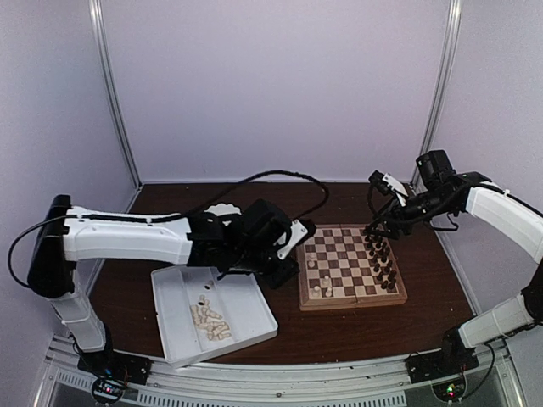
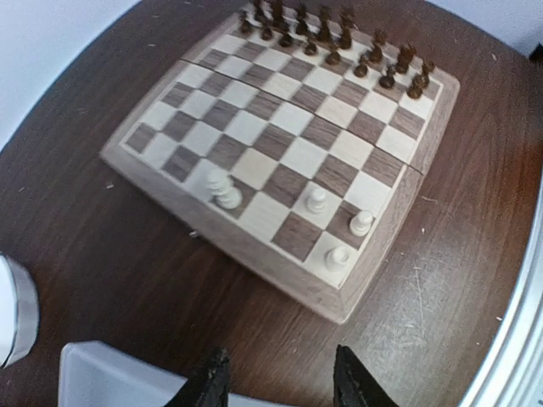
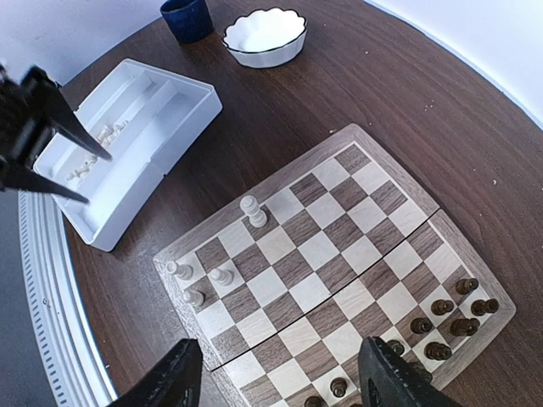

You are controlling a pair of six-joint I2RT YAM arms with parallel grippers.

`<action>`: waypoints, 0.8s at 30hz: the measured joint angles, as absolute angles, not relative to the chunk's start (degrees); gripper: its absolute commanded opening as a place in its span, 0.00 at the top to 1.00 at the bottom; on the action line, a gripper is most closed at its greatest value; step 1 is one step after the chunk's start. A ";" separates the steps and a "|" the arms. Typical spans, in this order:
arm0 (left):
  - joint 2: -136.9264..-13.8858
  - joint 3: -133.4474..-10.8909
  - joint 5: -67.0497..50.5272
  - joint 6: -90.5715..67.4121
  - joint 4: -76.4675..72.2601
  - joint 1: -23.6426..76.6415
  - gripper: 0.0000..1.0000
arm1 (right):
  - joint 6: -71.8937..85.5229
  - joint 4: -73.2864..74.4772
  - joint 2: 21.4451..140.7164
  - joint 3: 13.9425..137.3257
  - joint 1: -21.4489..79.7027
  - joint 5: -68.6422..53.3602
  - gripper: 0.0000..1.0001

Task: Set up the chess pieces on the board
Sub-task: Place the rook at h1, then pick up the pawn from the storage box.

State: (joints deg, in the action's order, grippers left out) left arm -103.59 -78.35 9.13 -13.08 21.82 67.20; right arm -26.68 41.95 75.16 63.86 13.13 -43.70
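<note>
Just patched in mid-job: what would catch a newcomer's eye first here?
The chessboard right of centre: dark pieces crowd its right edge, only four cream pieces stand on its left side. Then the white tray by the left arm, a heap of cream pieces lying in it.

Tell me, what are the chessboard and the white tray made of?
The chessboard looks like wood: the dark squares show streaky grain, the rim is pale, and the finish is smooth with a slight shine. The white tray looks like plastic: plain, smooth, with thin moulded walls and rounded corners. That is only a guess from how they look.
</note>
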 measured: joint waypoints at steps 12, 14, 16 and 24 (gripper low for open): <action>-91.31 -67.70 10.26 -30.20 41.39 50.19 0.73 | -27.29 43.42 77.52 66.89 16.38 -43.90 0.36; -93.41 -67.68 9.39 -31.44 43.55 50.59 0.77 | -27.31 43.62 77.56 66.89 16.40 -43.88 0.36; -95.35 -67.70 8.93 -32.51 45.45 51.09 0.76 | -27.49 43.75 77.54 66.87 16.40 -43.86 0.36; -98.17 -67.70 9.19 -34.50 48.77 50.46 0.76 | -28.16 43.92 77.47 66.26 16.40 -43.81 0.36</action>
State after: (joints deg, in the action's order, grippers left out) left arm -98.17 -67.70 9.19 -34.50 48.77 50.46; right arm -28.16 43.92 77.47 66.26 16.40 -43.81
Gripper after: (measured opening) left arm 0.239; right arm 0.636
